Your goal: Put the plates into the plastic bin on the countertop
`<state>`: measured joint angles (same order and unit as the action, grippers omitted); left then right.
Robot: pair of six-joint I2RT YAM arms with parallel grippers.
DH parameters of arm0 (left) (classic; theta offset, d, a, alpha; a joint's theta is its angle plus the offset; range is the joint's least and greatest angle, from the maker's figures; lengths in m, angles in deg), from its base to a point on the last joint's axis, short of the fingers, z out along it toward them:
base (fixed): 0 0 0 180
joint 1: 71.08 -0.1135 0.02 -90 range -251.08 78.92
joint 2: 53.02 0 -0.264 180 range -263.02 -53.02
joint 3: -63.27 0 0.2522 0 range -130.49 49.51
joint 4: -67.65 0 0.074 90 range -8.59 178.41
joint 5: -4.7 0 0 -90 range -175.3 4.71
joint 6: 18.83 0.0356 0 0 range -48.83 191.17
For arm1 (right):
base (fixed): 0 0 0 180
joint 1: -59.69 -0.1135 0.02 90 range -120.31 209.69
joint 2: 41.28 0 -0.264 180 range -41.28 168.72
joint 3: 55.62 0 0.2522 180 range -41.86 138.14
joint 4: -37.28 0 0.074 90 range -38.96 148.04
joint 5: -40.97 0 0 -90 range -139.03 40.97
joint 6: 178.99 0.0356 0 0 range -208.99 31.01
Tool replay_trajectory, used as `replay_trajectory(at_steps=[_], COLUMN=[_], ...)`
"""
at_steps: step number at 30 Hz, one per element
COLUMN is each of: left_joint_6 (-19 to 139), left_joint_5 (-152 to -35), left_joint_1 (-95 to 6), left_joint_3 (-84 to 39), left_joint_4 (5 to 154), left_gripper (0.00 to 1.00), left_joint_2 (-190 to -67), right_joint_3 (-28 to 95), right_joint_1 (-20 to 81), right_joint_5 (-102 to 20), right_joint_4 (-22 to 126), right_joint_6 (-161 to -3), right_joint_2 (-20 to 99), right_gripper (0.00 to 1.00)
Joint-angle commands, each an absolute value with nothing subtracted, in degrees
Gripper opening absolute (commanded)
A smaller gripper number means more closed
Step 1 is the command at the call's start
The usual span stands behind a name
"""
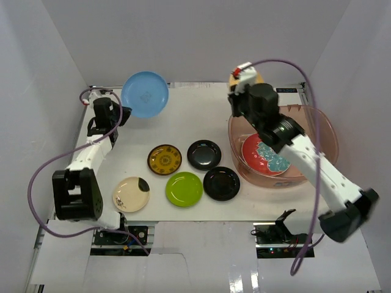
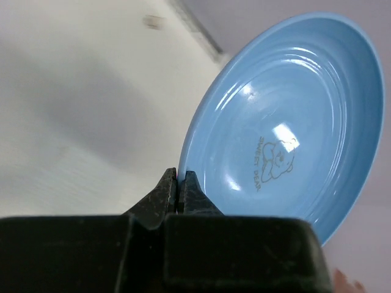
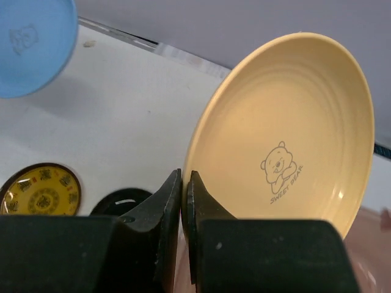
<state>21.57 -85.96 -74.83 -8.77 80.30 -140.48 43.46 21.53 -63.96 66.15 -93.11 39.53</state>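
Now, mid-transfer: each arm carries one plate. The left pincer (image 2: 180,186), pressed shut on the rim of the light blue plate (image 2: 287,122), holds it tilted in the air well left of the bin (image 1: 324,125). The right pincer (image 3: 184,189) pinches the rim of the pale yellow plate (image 3: 287,128) just above the bin's far-left edge. One red-and-teal plate (image 1: 259,152) lies inside the bin. Next, I judge, the yellow plate wants lowering and release over the bin. The blue one then needs a long carry rightward. Five loose plates (image 1: 184,188) wait on the white table (image 1: 201,113) left of the bin. White walls (image 1: 183,36) enclose it.
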Motion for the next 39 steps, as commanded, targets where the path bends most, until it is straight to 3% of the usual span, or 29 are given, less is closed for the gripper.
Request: replay_trajectory(at_steps=[1,5,12,15,16,19,21,23,24,25,27,29,34,39], left_joint_6=[22.13,22.57,22.30,22.66,22.92,23.71,24.41,25.20,25.82,26.08,27.48,28.72,32.76,33.91], left_joint_5=[-89.25,-87.41,-78.71,-76.69,-76.16,-73.79,-71.78,-70.10,-69.57,-68.61,-67.20,-65.97,-63.85,-66.30], left_joint_1=[-67.76,-56.45,-41.12,-37.69,-36.81,-33.30,-30.13,-26.81,-25.74,-24.86,-21.79,-18.81,-14.13,-11.85], left_joint_3=[-6.49,-6.30,-11.21,-13.50,-14.21,-16.23,-17.89,-19.48,-20.36,-22.37,-25.01,-30.00,-42.49,-55.31], left_joint_4=[77.10,78.76,83.78,84.83,85.18,85.80,85.80,86.24,86.50,86.94,87.56,89.13,95.89,100.39], left_gripper=[0.00,0.00,0.00,0.00,0.00,0.00,0.00,0.00,0.00,0.00,0.00,0.00,0.00,0.00], left_joint_2=[-131.69,-125.89,-123.94,-124.73,-125.08,-126.75,-128.50,-130.35,-132.62,-133.86,-136.67,-141.42,-153.02,-165.50], right_joint_3=[30.16,15.84,7.81,7.27,7.62,11.47,16.38,19.56,20.97,23.60,25.46,28.17,31.45,26.36], right_joint_1=[24.61,29.35,34.72,36.65,37.27,39.03,40.60,41.14,41.40,41.40,41.32,41.32,41.40,41.32], right_joint_5=[-70.38,-67.85,-62.74,-61.25,-60.29,-62.55,-64.13,-67.82,-68.88,-70.98,-72.05,-71.27,-63.02,-60.90], right_joint_4=[67.30,67.56,67.30,67.65,67.82,70.45,74.32,76.69,78.62,79.51,80.83,81.88,85.92,85.05], right_joint_6=[-85.41,-79.78,-75.91,-72.31,-71.42,-69.75,-69.74,-69.57,-69.48,-69.31,-68.78,-68.78,-69.13,-68.95], right_joint_2=[31.17,19.30,20.85,21.73,21.38,17.36,15.15,11.20,9.71,6.73,3.55,0.04,-1.47,-4.80], right_gripper=[0.08,0.08,0.09,0.34,0.56,0.79,0.76,0.67,0.60,0.42,0.20,0.12,0.12,0.13])
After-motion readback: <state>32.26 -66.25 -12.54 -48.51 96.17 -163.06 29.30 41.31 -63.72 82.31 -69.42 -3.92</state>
